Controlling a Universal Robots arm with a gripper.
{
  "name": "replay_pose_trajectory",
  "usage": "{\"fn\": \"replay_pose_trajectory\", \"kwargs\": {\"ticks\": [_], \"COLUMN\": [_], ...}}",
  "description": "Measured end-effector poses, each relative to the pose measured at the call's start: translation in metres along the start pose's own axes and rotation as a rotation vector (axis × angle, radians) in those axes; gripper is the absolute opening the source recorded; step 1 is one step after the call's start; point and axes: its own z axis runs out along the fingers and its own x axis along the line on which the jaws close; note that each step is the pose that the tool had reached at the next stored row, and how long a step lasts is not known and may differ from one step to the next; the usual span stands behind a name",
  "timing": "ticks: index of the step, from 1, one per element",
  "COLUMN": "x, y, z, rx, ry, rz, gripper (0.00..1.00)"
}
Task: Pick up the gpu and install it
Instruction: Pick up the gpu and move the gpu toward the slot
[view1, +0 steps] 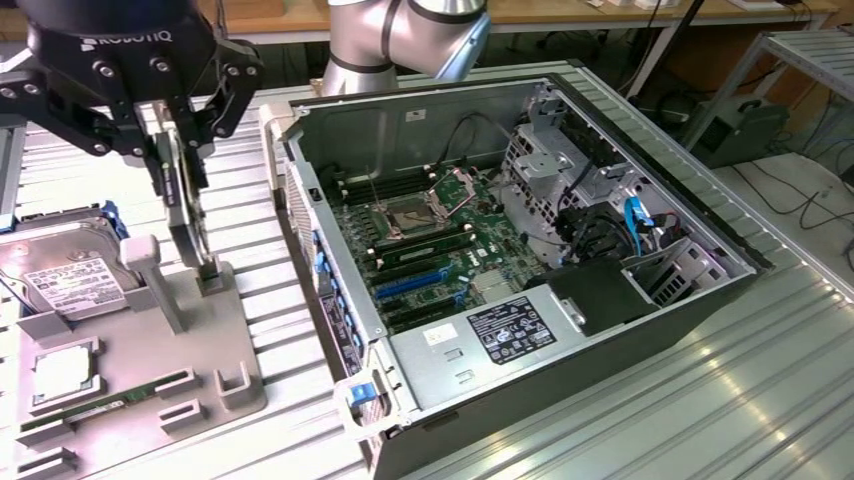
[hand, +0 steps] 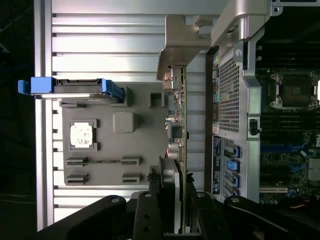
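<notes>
While the gripper (view1: 174, 135) clenches the gpu (view1: 183, 215) by its upper edge, upper left of frame | card upright at gray holder (view1: 160, 380), lower left | not yet in computer case (view1: 681, 180), centre; install remains.

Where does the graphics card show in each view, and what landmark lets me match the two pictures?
Exterior view: the graphics card stands upright and edge-on at the exterior view's left, held in the gripper over the grey holder.
Wrist view: the graphics card is seen edge-on, between the grey holder and the computer case.
Shared landmark: the grey holder beside the card.
</notes>
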Motion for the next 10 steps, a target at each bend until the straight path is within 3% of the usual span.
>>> {"fn": "replay_pose_trajectory", "kwargs": {"ticks": [4, 10], "x": [-0.016, -0.032], "y": [-0.0001, -0.0002], "z": [0.0002, 0.0004], "rx": [-0.0001, 0.0], "ry": [-0.0001, -0.0001], "rz": [0.0, 0.0], "gripper": [0.28, 0.28]}}
